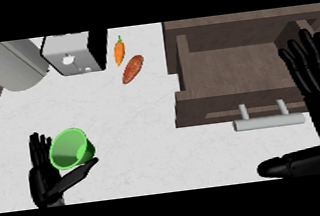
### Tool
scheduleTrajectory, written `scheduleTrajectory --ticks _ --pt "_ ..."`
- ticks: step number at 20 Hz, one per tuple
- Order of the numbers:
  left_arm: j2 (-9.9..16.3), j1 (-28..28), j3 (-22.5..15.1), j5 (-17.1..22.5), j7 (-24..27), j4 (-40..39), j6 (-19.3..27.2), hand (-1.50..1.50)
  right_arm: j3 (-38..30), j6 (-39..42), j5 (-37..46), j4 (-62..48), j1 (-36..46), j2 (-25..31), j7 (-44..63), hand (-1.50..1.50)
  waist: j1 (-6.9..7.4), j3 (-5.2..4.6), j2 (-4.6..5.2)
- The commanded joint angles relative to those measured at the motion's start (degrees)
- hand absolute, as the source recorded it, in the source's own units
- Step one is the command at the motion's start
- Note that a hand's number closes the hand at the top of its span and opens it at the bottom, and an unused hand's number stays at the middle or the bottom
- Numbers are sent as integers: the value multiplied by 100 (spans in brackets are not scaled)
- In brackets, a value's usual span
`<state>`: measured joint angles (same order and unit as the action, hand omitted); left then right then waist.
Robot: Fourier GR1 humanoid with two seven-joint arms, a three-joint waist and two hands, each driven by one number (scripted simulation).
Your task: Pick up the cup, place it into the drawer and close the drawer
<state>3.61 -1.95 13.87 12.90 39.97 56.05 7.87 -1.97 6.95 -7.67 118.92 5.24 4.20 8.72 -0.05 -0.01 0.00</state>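
Left hand (pixel 52 176) cradles the green cup (pixel 71 148) between fingers and thumb. Right hand (pixel 316 81), fingers spread, rests at the open drawer (pixel 225 71) edge.

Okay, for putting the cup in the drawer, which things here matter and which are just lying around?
Part of the job:
green cup, at the left robot hand
open drawer and its handle
right robot hand, open beside the drawer

Just lying about:
carrot
sweet potato
toaster

Green cup (pixel 71 148) tipped sideways lower left, brown drawer (pixel 226 79) open, upper right
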Motion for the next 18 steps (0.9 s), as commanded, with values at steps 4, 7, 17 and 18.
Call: scheduleTrajectory --ticks 4,7,17,18 --pt "149 -281 56 72 538 -898 -366 -150 202 179 80 98 -539 -136 -370 -150 -10 0 1" --pt "133 -725 95 74 771 -1310 -314 -150 -58 -7 -118 348 -90 45 323 -150 -16 -2 2" --pt "337 -1109 281 512 922 -2123 -971 -150 -132 158 -187 102 -109 57 6 -150 -18 -1 4" --pt "202 -603 172 504 1059 -1715 -1008 -150 -337 225 -392 95 147 242 277 -150 1 0 0"
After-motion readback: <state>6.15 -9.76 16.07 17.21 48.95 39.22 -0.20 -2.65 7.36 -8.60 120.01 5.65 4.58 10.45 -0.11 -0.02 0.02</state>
